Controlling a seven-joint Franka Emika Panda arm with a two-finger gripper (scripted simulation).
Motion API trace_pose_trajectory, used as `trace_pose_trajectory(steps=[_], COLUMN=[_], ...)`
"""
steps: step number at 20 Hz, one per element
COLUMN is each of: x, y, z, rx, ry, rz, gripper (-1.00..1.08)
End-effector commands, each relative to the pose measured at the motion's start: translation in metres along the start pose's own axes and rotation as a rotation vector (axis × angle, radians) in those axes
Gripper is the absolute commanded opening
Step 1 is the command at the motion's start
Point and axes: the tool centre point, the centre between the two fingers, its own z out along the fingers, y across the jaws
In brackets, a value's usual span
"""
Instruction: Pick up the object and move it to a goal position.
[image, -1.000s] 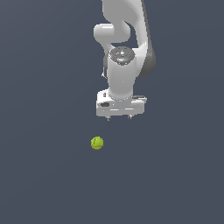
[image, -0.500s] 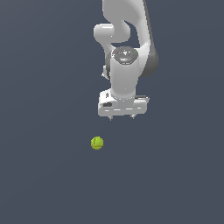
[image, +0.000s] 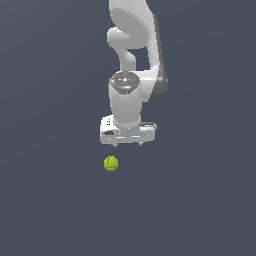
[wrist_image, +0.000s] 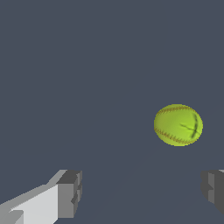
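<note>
Exterior view: my gripper (image: 128, 144) has dropped closer over last second, ball (image: 111, 163) unmoved on table (image: 45, 200), at its 7 o'clock, apart. Jaws spread, empty. Still approaching; grasp comes next, I reckon.

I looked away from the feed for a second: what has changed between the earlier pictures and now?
The gripper has dropped a little lower and shifted slightly toward the exterior view's left, closing in on the ball. It has taken hold of nothing: the fingers are spread wide, with the ball off-centre ahead of them in the wrist view. The ball lies where it was.
</note>
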Motion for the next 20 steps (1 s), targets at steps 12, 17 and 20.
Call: trace_pose_trajectory(steps=[12, 17, 20], x=[0.025, 0.026, 0.025], y=[0.077, 0.081, 0.081], z=[0.053, 0.055, 0.059], rx=[-0.023, -0.024, -0.024], ry=[-0.005, -0.006, -0.006], rz=[0.006, 0.007, 0.007], gripper=[1.0, 1.0, 1.0])
